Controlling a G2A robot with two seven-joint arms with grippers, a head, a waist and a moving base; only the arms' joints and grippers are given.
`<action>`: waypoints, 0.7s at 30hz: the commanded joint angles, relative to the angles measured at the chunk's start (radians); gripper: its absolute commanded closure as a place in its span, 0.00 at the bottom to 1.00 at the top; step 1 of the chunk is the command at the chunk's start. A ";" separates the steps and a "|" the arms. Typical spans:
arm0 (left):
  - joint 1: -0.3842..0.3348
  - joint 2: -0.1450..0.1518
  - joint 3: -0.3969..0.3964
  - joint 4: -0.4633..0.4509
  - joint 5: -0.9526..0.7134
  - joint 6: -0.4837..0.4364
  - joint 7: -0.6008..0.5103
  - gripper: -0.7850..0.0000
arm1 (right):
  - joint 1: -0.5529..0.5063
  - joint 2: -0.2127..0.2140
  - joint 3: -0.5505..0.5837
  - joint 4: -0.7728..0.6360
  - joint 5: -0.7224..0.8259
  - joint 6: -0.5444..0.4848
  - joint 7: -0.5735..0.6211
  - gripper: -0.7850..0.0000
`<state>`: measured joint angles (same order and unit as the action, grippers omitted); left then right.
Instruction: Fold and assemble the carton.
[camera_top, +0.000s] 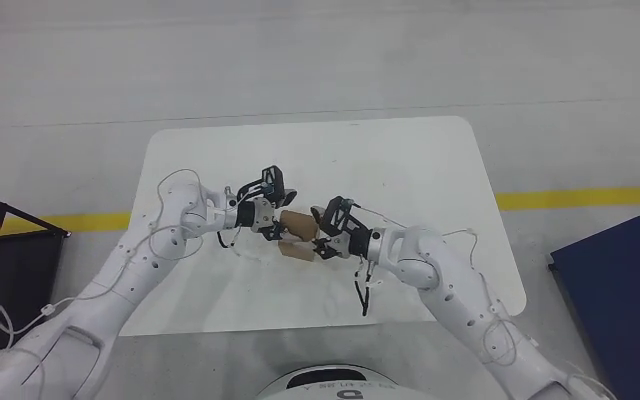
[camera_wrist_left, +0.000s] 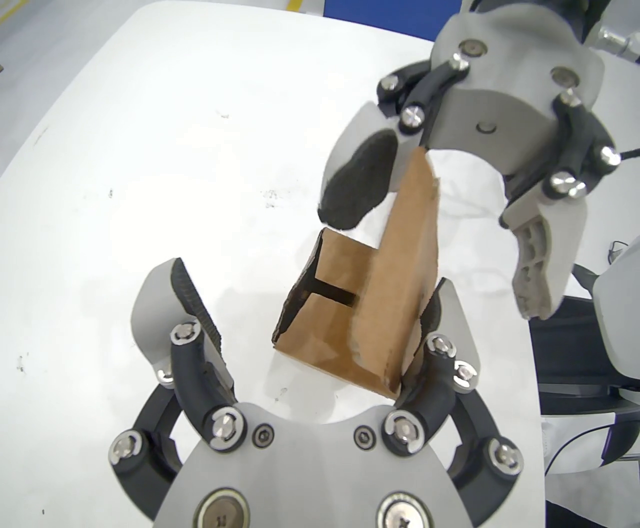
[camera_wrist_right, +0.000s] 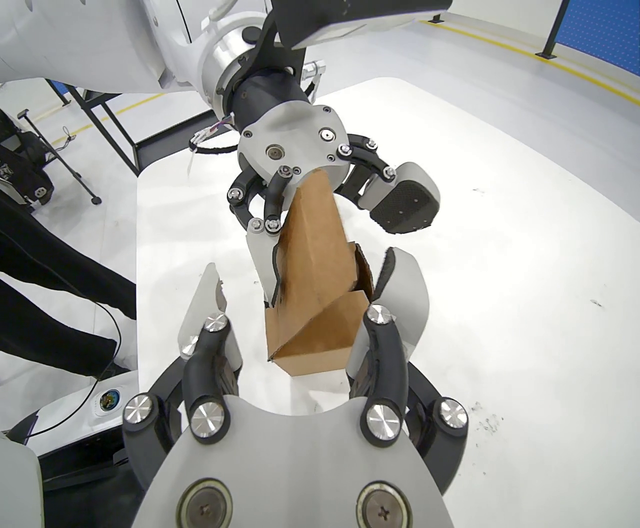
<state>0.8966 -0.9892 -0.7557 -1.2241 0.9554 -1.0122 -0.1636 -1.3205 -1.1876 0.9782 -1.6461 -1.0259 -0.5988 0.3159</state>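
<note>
Carton (camera_top: 297, 238) sits around the middle of the table (camera_top: 420, 170). The body's squared up and the flaps on one face are folded in, but one long flap (camera_wrist_left: 410, 250) sticks straight up. I'd guess closing that is what's left. My left pincer (camera_wrist_left: 305, 280) and right pincer (camera_wrist_right: 305, 265) are both spread wide either side, gripping nothing.

We count one brown carton (camera_top: 297, 240) on one white table (camera_top: 420, 170), and two grippers at the carton, the left gripper (camera_wrist_left: 310, 300) and the right gripper (camera_wrist_right: 306, 272), one on either side.
</note>
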 joint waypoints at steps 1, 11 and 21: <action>-0.007 0.002 0.013 0.008 0.001 0.000 0.013 0.00 | -0.014 0.005 0.017 -0.015 0.001 -0.002 0.000 0.20; -0.018 0.005 0.056 0.063 -0.102 0.000 0.067 0.00 | -0.063 0.020 0.071 -0.033 0.018 0.014 -0.021 0.15; -0.034 0.003 0.090 0.105 -0.178 0.000 0.032 0.66 | -0.028 -0.001 0.030 0.069 0.081 0.122 -0.068 0.08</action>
<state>0.8662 -0.9862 -0.6687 -1.1224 0.7805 -1.0123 -0.1236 -1.3546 -1.1861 1.0142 -1.5861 -0.9469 -0.4808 0.2496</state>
